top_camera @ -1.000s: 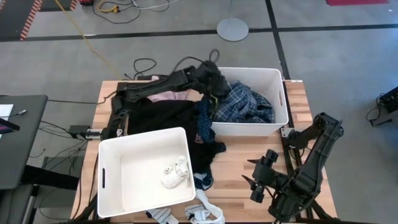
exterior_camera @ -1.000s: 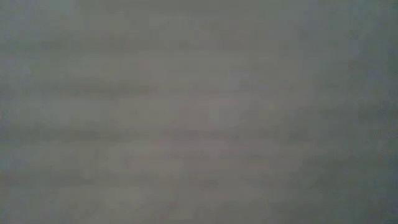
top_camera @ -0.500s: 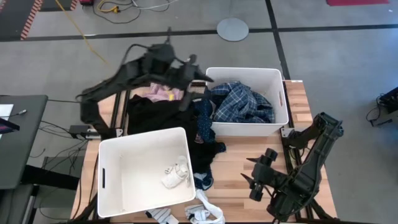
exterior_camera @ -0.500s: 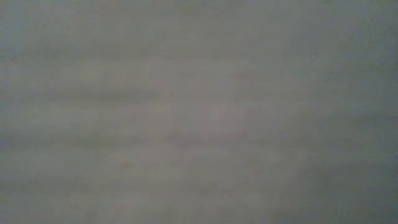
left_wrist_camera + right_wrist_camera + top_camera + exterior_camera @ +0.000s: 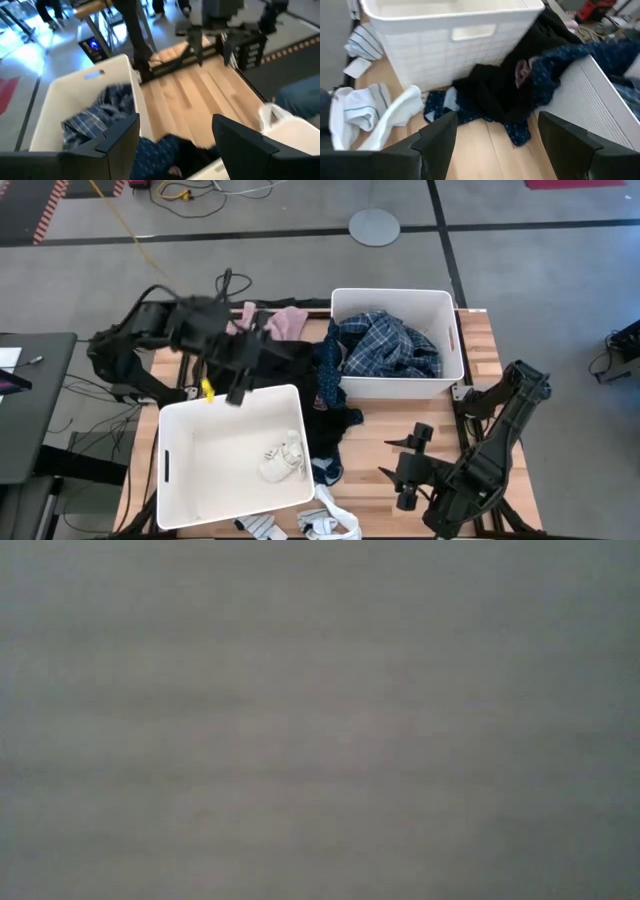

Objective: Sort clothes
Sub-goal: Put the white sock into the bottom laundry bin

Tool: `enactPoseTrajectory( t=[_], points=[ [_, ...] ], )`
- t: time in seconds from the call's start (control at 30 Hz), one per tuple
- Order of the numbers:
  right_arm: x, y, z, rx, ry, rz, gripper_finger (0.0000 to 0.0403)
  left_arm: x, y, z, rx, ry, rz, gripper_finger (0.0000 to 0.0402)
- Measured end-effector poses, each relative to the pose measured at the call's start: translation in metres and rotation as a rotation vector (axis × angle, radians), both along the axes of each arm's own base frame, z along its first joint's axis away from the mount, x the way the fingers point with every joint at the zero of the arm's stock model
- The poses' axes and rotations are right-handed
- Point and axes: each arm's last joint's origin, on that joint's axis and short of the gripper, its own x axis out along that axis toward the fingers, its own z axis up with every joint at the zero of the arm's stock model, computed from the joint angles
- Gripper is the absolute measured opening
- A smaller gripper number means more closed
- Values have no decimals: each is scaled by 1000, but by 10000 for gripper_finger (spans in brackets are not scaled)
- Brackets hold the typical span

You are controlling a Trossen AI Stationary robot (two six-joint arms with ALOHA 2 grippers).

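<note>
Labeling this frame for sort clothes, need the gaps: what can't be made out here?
- Low view: uniform grey, nothing of the scene shows.
- Left pincer: motion-blurred in the high view; the small yellow item beside it is unidentifiable.
- Black garment: partly hidden under the left arm and behind the near bin.
- Striped sock: cut off by the high view's bottom edge.

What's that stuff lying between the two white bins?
In the high view, a large black garment and a dark blue patterned piece fill the gap between the near bin and the far bin; the right wrist view shows them too.
</note>
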Motion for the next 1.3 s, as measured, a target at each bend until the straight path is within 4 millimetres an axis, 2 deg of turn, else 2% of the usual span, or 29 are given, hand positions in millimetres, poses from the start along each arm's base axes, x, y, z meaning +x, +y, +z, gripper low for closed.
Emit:
enactPoseTrajectory(
  t=[0.3,0.63,0.8,0.97,1.13,1.3],
  points=[
    [18,4,6,26,-22,104,297,-10,-54,-22,49,144,-24,242],
    [39,5,7,129,-1,224,297,-28,-112,-44,73,180,-74,242],
    [54,10,-6,174,58,275,297,-33,-137,-65,87,212,-87,242],
    [69,15,-24,209,109,288,297,-37,-156,-78,70,198,-111,242],
    [87,27,-42,286,116,335,297,-40,-173,-81,22,141,-159,242],
    [102,43,-69,338,127,343,297,-46,-186,-78,-27,99,-200,242]
  ],
)
